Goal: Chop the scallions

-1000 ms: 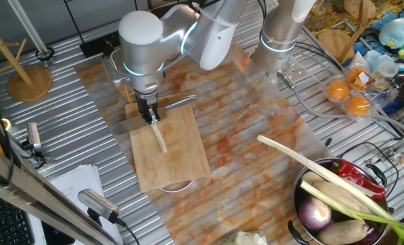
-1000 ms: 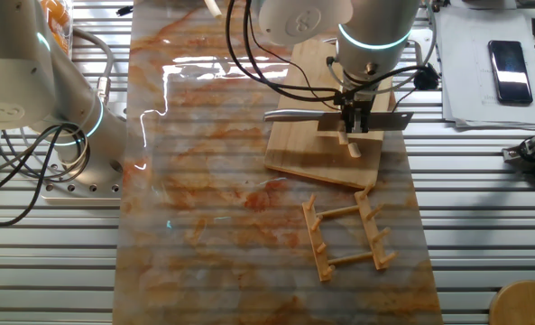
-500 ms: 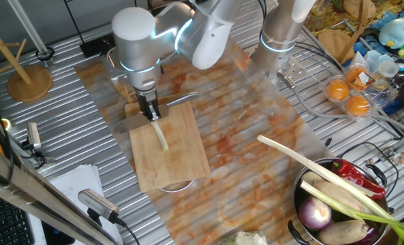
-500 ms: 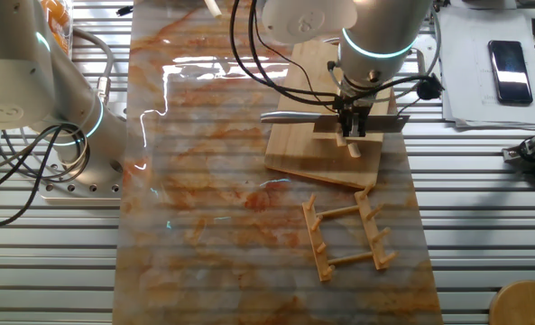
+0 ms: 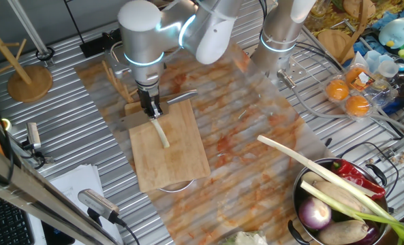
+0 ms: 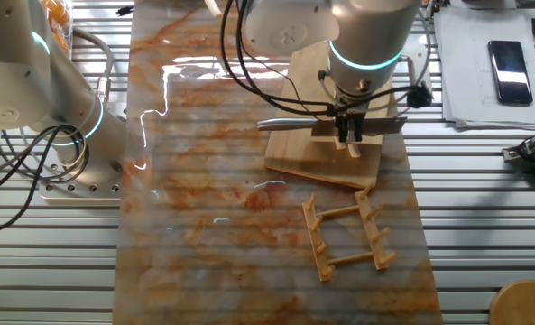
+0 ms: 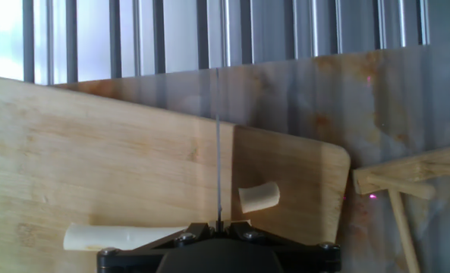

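Observation:
A thin cream scallion stalk (image 5: 161,133) lies on the wooden cutting board (image 5: 174,163). My gripper (image 5: 150,109) stands over the stalk's far end, shut on a knife (image 5: 181,100) held level across the board. In the hand view the blade (image 7: 218,152) shows edge-on as a thin line. It splits the scallions into a short cut chunk (image 7: 257,198) on its right and the longer stalk (image 7: 126,236) on its left. In the other fixed view the gripper (image 6: 349,137) holds the knife (image 6: 285,123) over the board (image 6: 317,153); a pale piece (image 6: 354,150) shows just below the fingers.
A metal bowl (image 5: 304,182) at the front right holds a purple onion (image 5: 315,214), a red pepper and a long green-leaved stalk (image 5: 304,163). A wooden rack (image 6: 348,236) lies beside the board. A second arm's base (image 6: 32,99) stands at the mat's edge.
The arm's wrist has shifted a little and the knife has moved slightly over the stalk's end. The stalk and the board have stayed in place.

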`<state>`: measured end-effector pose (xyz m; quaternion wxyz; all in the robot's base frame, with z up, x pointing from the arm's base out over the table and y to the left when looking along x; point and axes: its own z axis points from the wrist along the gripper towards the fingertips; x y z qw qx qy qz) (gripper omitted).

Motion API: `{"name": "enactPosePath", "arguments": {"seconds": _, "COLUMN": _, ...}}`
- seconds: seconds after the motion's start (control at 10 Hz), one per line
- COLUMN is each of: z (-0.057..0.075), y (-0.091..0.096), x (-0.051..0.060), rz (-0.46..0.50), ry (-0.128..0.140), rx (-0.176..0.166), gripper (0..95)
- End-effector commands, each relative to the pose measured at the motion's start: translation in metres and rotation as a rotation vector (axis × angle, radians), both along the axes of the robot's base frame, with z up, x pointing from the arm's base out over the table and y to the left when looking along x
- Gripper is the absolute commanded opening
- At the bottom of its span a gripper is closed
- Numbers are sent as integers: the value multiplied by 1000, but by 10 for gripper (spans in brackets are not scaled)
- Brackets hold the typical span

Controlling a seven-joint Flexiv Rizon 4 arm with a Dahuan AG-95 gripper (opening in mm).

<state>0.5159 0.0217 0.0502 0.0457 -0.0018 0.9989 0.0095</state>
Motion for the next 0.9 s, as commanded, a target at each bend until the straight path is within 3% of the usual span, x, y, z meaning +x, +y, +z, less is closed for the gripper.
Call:
{"name": "enactPosePath", "arguments": {"seconds": 0.1, "z": -11, "y": 4, "x": 3, "rz": -3, "ry": -12, "rx": 10, "gripper": 0}}
{"name": "enactPosePath", "arguments": {"seconds": 0.4, "z": -8, "y": 14, "x": 14, "rz": 8, "ry": -49, "rx": 5, "gripper": 0}}
{"name": "enactPosePath", "arguments": {"seconds": 0.9, "z": -5, "y": 25, "x": 23, "rz": 12, "ry": -55, "rx": 5, "gripper": 0}}
